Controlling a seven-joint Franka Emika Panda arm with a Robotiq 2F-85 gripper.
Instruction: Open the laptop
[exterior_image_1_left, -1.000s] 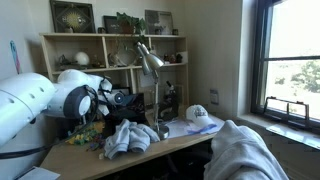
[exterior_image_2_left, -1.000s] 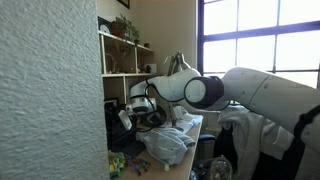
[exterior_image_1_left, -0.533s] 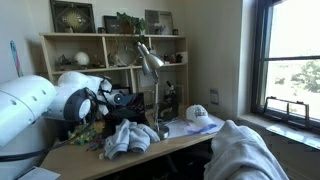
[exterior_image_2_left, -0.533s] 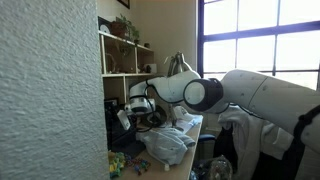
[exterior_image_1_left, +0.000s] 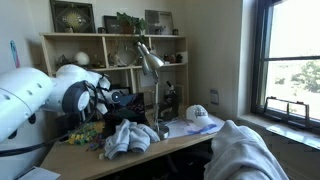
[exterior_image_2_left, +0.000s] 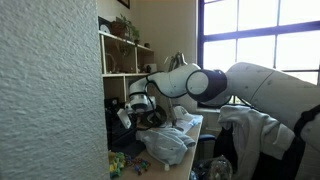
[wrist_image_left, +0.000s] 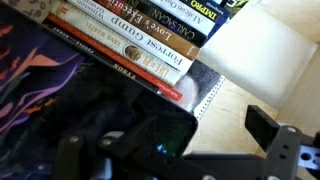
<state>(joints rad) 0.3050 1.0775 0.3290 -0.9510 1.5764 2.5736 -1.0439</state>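
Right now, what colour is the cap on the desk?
The cap is white; it shows best in an exterior view.

My arm (exterior_image_2_left: 235, 88) stretches from the window (exterior_image_2_left: 250, 40) side across the cluttered desk (exterior_image_2_left: 196, 123), above a grey cloth (exterior_image_2_left: 165, 145), toward the shelf (exterior_image_2_left: 125, 60).

White arm (exterior_image_1_left: 28, 108) stretching in from side, round elbow joint (exterior_image_1_left: 75, 98) sitting high, forearm angling forward and down. In both exterior views wrist pointing nearly level, black gripper (exterior_image_2_left: 137, 101) held well above the desk at arm's tip, partly hidden. Wrist view: jaws standing wide apart, dark fingers (wrist_image_left: 283, 150) showing at opposite sides of frame, gripping nothing that can be made out.
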